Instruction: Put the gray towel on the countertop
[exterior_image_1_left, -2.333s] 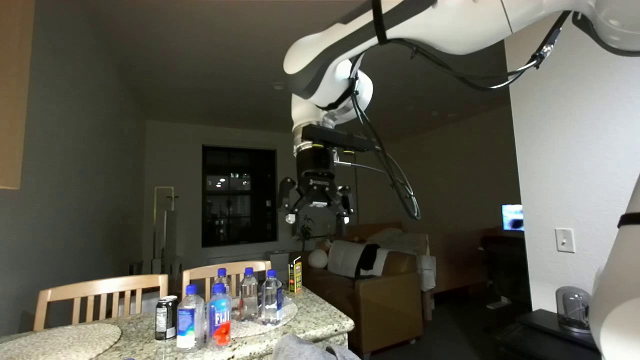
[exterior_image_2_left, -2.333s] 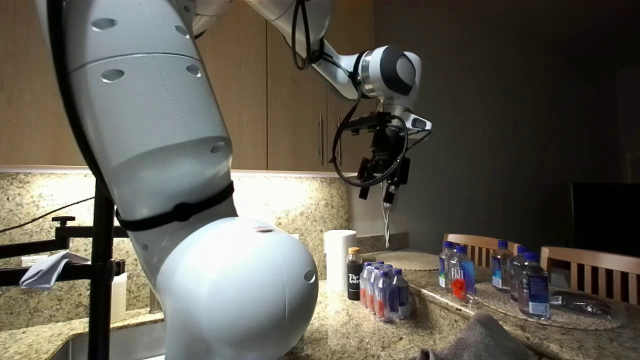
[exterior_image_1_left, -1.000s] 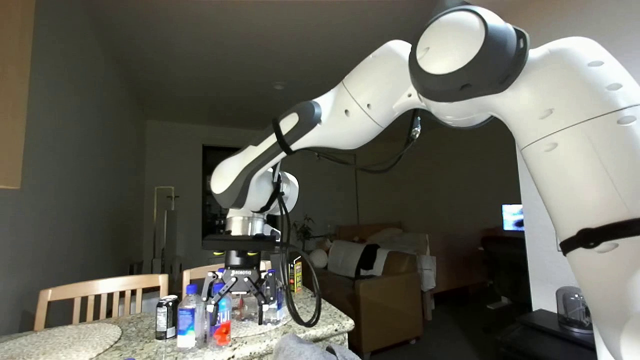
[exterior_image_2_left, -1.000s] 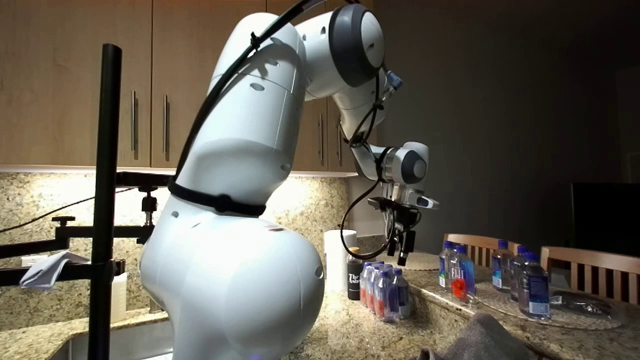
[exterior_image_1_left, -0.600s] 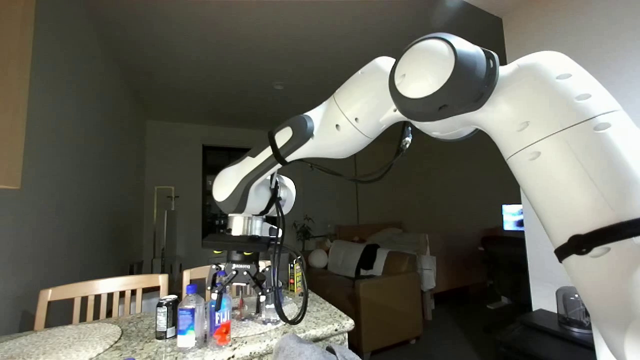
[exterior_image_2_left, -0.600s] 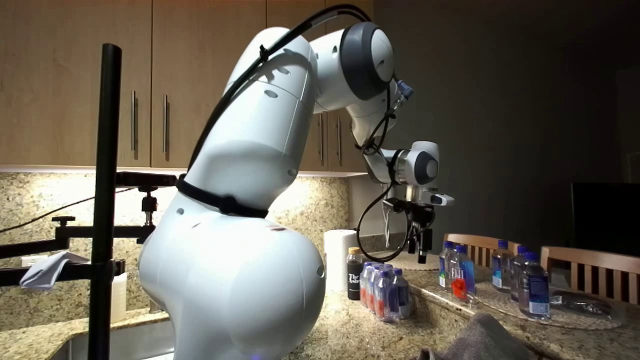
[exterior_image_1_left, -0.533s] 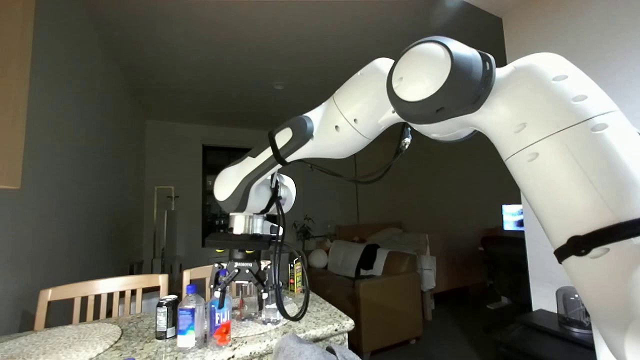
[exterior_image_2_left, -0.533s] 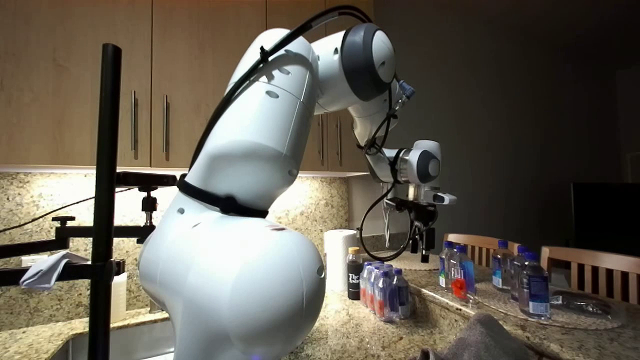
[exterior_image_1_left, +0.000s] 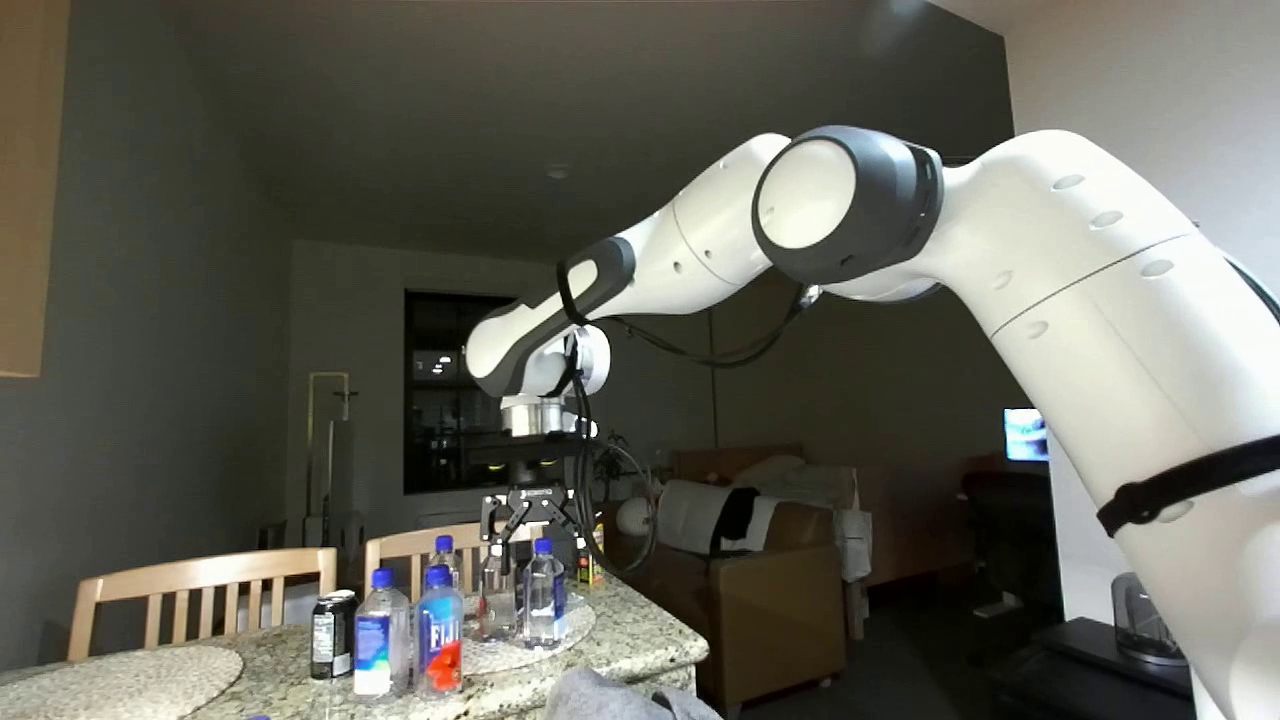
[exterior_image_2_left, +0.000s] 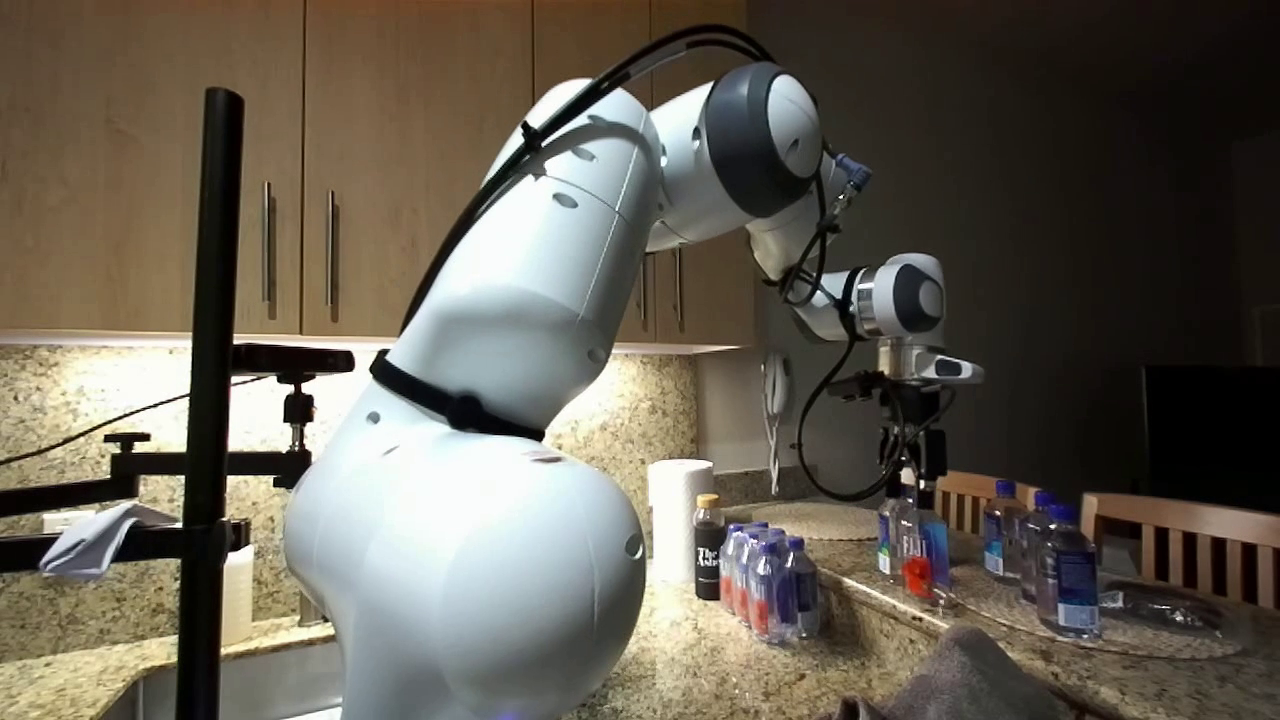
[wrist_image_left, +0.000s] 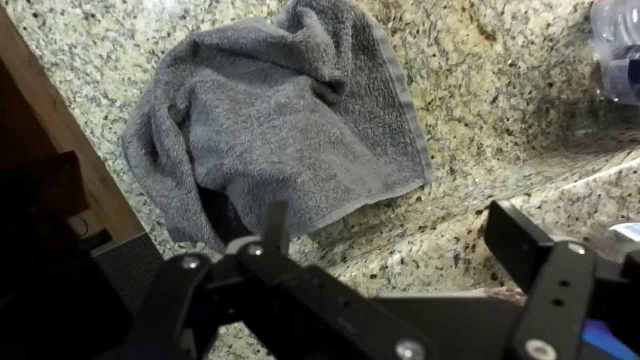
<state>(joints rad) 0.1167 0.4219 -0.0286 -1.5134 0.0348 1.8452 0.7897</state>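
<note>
Wrist view: gripper (wrist_image_left: 392, 232) spread, holding nothing; lowering without first shifting over the towel (wrist_image_left: 300, 135) may topple the bottle (wrist_image_left: 620, 237) or strike the countertop (wrist_image_left: 430, 257).

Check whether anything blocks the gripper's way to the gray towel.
Nothing visible does. In the wrist view, no object shows between the open gripper and the gray towel, which lies uncovered on the countertop; a plastic bottle at the picture's right edge is apart from the towel.
</note>
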